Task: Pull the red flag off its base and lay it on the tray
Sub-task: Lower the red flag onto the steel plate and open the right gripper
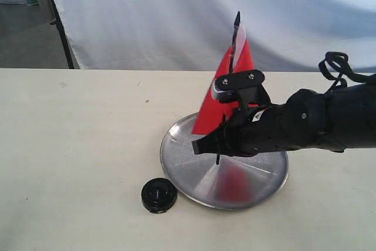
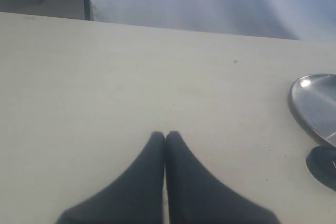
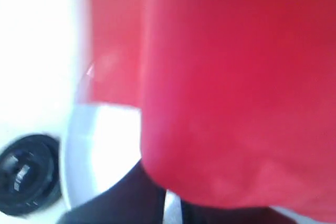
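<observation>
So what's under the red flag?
The shiny tray is under the red flag, which the right gripper holds upright. The gripper covers part of the tray. The base sits beside the tray.

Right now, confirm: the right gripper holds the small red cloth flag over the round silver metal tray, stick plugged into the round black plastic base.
Wrong: the exterior view shows the round black plastic base empty on the table beside the round silver metal tray. The right gripper does hold the small red cloth flag, stick free, over that tray.
</observation>
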### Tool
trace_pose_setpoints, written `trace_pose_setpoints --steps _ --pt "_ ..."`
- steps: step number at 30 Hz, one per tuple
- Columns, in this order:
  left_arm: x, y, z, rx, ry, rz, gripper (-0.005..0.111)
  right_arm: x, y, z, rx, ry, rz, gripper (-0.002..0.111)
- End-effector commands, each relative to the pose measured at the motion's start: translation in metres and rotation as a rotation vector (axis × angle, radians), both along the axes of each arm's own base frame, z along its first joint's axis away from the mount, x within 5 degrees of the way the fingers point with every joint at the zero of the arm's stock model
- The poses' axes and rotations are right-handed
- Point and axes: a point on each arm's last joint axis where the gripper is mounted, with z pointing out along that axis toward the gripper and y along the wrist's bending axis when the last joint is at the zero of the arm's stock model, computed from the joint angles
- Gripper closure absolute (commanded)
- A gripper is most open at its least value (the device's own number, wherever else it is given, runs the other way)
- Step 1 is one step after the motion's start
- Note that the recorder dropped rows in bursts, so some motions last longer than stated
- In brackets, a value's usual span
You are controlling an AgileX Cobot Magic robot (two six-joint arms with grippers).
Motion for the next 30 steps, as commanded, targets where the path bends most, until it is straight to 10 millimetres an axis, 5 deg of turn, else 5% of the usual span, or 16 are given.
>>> trace_pose_setpoints --steps 1,6,11,13,22,30 --pt "0.000 0.000 -0.001 0.001 0.002 0.003 0.107 0.004 -0.004 -0.025 -0.054 0.082 -0.009 0.108" --pt "0.000 0.000 -0.001 0.001 0.002 0.003 0.107 0.005 -0.004 -0.044 -0.095 0.121 0.003 0.099" --pt "0.000 0.000 -0.001 0.001 0.002 0.003 0.107 0.004 -0.004 -0.052 -0.113 0.145 0.010 0.047" --pt "0.000 0.000 -0.001 0.001 0.002 0.003 0.107 0.004 -0.004 -0.052 -0.114 0.147 0.010 0.037" --pt "0.000 0.000 -0.001 0.001 0.002 0.003 0.107 -0.005 -0.005 -0.046 -0.122 0.218 0.045 0.054" --pt "0.000 0.000 -0.001 0.001 0.002 0.003 0.107 -0.021 -0.010 0.013 -0.032 0.188 0.086 0.054"
